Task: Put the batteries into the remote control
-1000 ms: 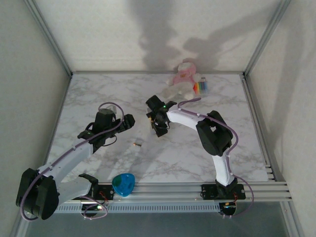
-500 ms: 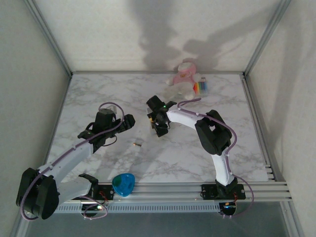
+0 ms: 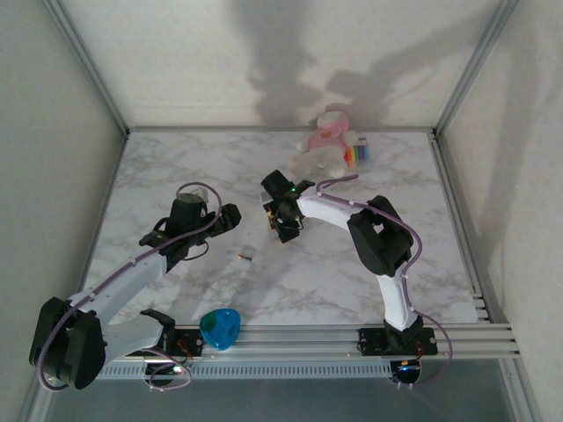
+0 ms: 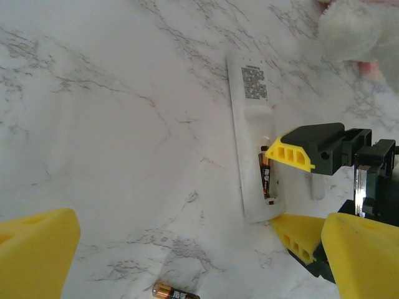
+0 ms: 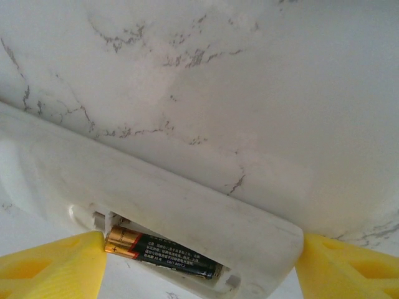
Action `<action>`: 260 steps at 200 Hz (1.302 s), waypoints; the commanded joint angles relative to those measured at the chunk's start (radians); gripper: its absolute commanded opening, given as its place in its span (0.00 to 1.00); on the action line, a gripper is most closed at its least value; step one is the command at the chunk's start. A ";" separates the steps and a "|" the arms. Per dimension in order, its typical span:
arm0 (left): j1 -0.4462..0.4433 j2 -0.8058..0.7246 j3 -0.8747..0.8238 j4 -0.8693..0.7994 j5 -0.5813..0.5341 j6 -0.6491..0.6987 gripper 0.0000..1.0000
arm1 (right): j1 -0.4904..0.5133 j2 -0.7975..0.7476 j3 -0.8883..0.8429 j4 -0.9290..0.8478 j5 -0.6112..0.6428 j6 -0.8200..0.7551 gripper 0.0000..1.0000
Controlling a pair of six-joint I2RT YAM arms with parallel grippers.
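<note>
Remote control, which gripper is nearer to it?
Right. The right gripper is poised over the remote control at its battery end; the left gripper hangs open beside it, apart.

Marble table (image 3: 176, 167) seen from above and behind the arm bases. The left arm (image 3: 132, 268) reaches in from the near left corner, its left gripper (image 3: 230, 214) over the middle of the table. The right arm (image 3: 383, 237) bends back from the near right, with the right gripper (image 3: 280, 225) lowered just beside the left one. A single battery (image 3: 245, 256) lies on bare marble nearer than both grippers, touching neither. A pink plush toy (image 3: 324, 141) and a rainbow-striped item (image 3: 358, 155) lie side by side at the far edge. A blue object (image 3: 219, 328) sits at the near rail (image 3: 308, 337)
</note>
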 commanded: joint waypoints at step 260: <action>0.047 0.698 0.334 0.186 0.206 -0.097 0.05 | 0.021 0.057 0.076 -0.081 -0.035 -0.184 0.77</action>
